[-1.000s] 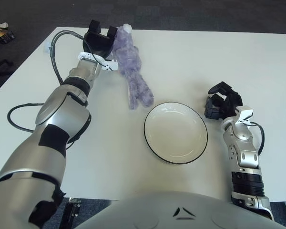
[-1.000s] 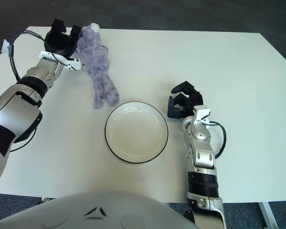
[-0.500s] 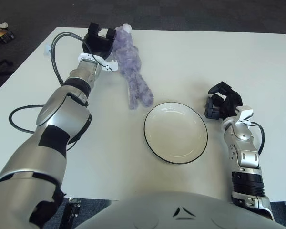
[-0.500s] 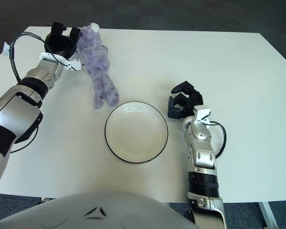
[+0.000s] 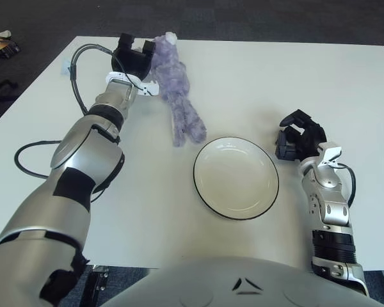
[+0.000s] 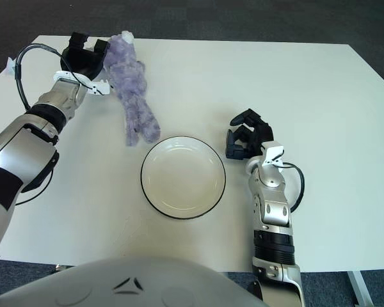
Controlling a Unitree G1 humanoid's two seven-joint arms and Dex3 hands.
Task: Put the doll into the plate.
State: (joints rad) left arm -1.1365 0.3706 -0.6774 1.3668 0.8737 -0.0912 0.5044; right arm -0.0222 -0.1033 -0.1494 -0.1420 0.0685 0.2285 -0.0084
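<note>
While the white table (image 5: 345, 83) fills most of the frame, the left arm (image 5: 83, 160) is the next largest thing, reaching from the lower left corner up to the upper left. Just below the centre sits the plate (image 5: 236, 177), round, white and shallow with a thin dark rim, holding nothing. The doll (image 5: 176, 89) lies flat on the table in the upper left, a lavender plush animal (mottled, fuzzy fabric with a paler tip at its head end) stretched out lengthwise, its head toward the far edge and its two legs pointing down toward the plate, the feet near the plate's upper left rim but apart from it. The left hand (image 5: 133, 57) is at the doll's head end, on its left side, black fingers spread and pressed against the plush; whether they actually have hold of it cannot be told. The right hand (image 5: 299, 135) shows just right of the plate, fingers curled inward, holding nothing.
</note>
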